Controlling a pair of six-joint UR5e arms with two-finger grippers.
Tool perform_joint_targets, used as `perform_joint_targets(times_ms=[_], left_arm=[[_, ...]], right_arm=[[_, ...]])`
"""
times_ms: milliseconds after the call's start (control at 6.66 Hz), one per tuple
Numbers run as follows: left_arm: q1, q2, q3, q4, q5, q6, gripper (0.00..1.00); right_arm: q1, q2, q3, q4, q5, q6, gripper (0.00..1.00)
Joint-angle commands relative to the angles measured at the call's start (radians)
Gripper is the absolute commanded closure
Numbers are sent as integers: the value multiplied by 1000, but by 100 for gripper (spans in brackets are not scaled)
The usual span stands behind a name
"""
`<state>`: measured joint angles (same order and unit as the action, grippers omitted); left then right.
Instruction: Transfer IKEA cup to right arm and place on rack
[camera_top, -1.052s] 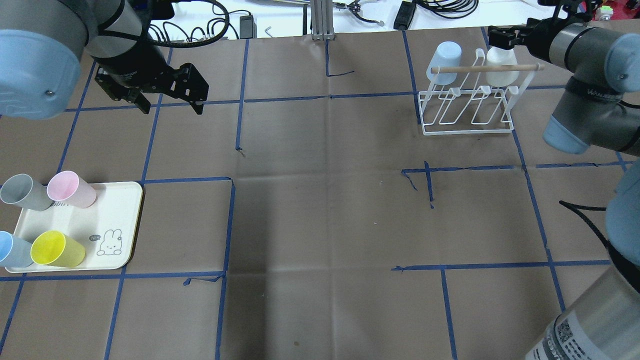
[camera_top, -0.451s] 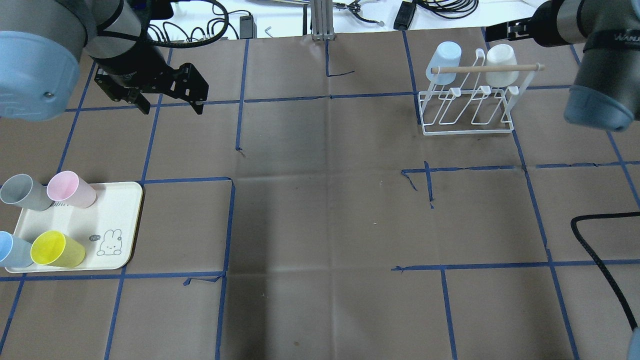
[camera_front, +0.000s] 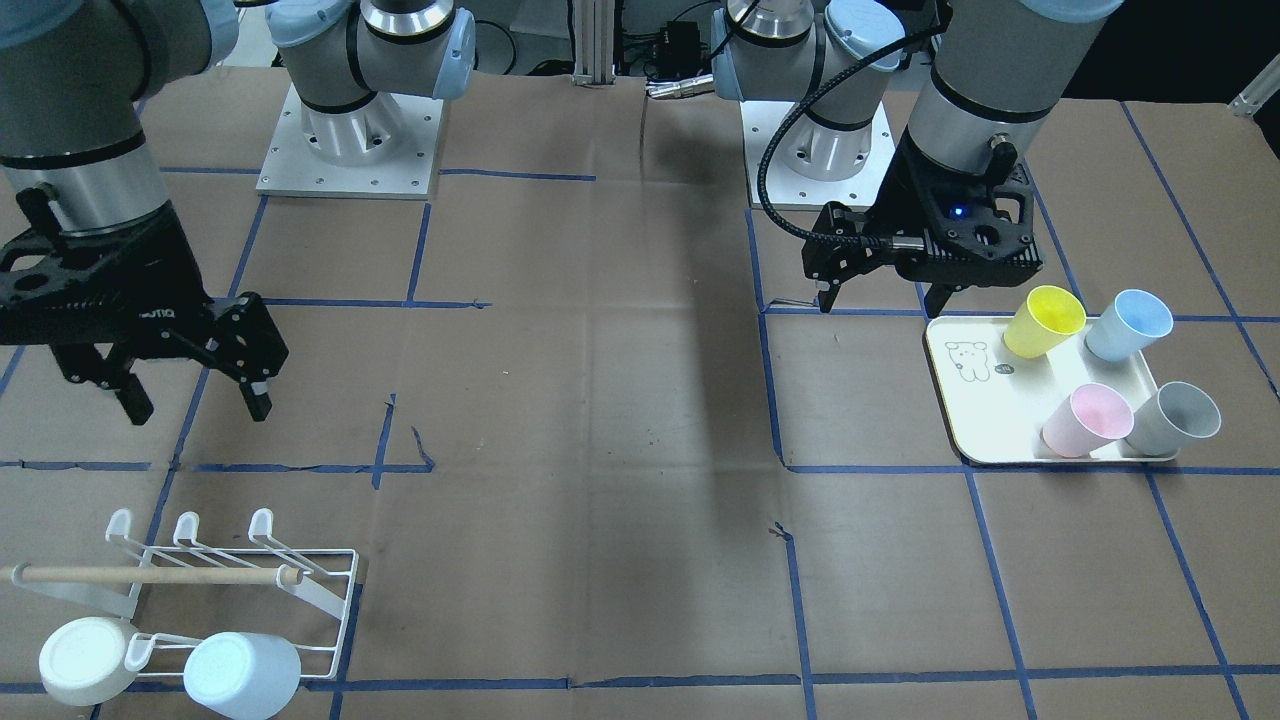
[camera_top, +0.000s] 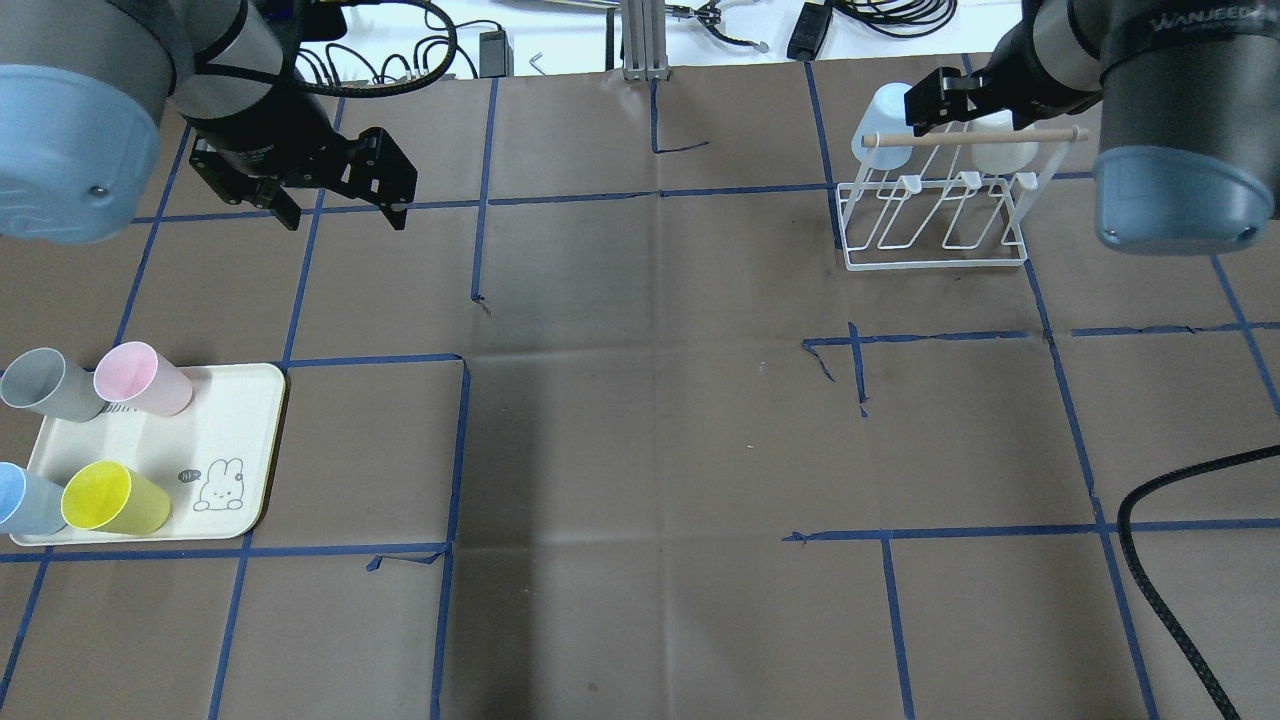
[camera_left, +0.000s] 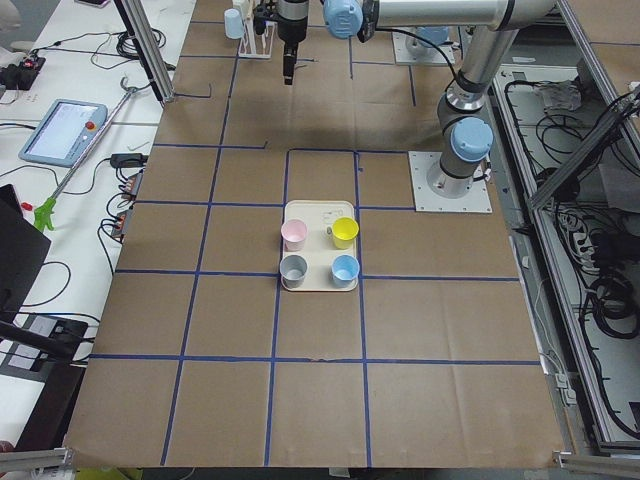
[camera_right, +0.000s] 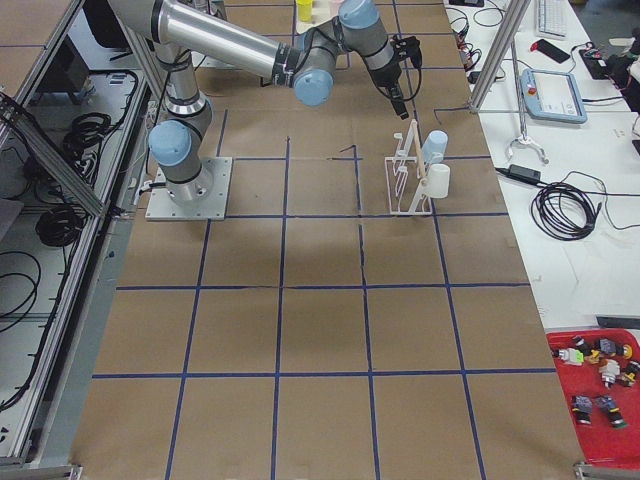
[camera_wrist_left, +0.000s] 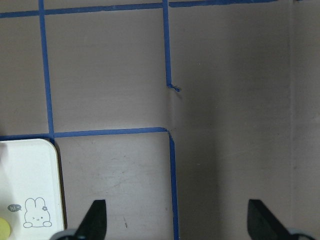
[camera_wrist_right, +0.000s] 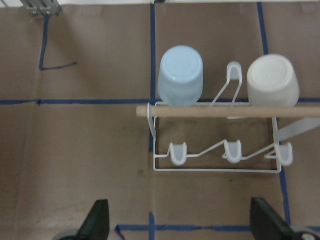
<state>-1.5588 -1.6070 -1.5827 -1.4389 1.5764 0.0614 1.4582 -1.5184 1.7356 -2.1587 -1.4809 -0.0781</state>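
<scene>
Right tool (camera_front: 198, 405) apart, empty | white cup (camera_front: 85, 660) on rack (camera_front: 150, 575), base outward (mouth down)

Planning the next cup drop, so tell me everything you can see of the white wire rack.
The rack is a low white wire frame standing upright on the brown paper-covered table, at its far right. A pale wooden dowel crosses its top. Of six upturned prongs in two rows, the far row's outer two carry an upside-down light blue cup and white cup; four are free. The open right gripper hangs clear of it.
</scene>
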Motion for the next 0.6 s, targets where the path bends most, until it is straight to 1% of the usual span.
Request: perform_joint_targets(times_ms=[0, 150, 300, 451], left_arm=[[0, -1, 0, 0, 0, 0, 0], [0, -1, 0, 0, 0, 0, 0], [0, -1, 0, 0, 0, 0, 0], [0, -1, 0, 0, 0, 0, 0]], right_arm=[[62, -71, -40, 291, -15, 103, 0], [100, -118, -56, 388, -60, 145, 0], [150, -158, -70, 478, -70, 185, 0], [177, -170, -68, 488, -87, 187, 0]])
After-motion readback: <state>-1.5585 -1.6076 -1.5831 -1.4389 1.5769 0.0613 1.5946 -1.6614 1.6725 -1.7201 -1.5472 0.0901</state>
